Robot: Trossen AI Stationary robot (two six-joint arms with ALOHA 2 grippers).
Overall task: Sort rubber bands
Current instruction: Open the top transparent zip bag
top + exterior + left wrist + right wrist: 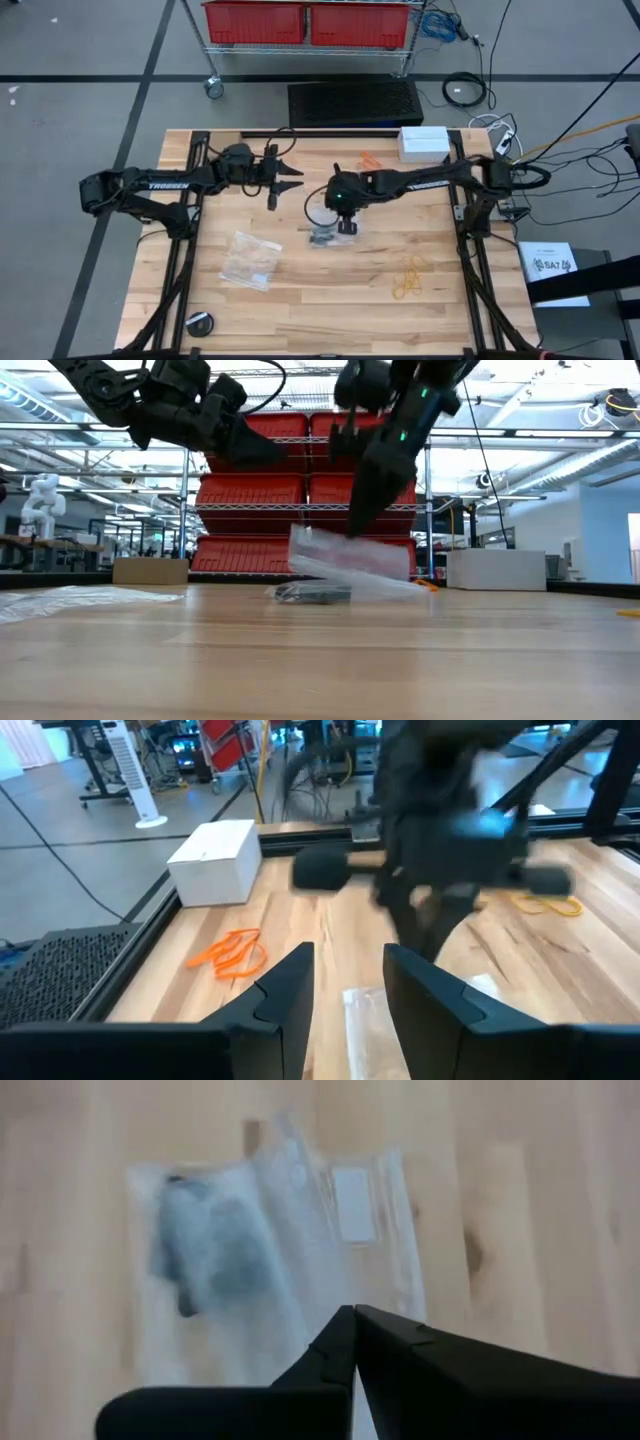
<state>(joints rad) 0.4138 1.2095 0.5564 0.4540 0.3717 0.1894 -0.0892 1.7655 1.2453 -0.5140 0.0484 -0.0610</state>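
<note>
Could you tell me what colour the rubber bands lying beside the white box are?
Orange, clearest in the left wrist view.

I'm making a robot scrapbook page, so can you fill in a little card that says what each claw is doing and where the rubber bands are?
right gripper: shut on the edge of a clear bag, one end lifted off the table
inside bag: black rubber bands
left gripper: open, holding nothing, waiting above the table
orange rubber bands: loose on the wood, by the white box
yellow rubber bands: loose, on the right arm's side
second clear bag: lying flat
table: light wood
</note>
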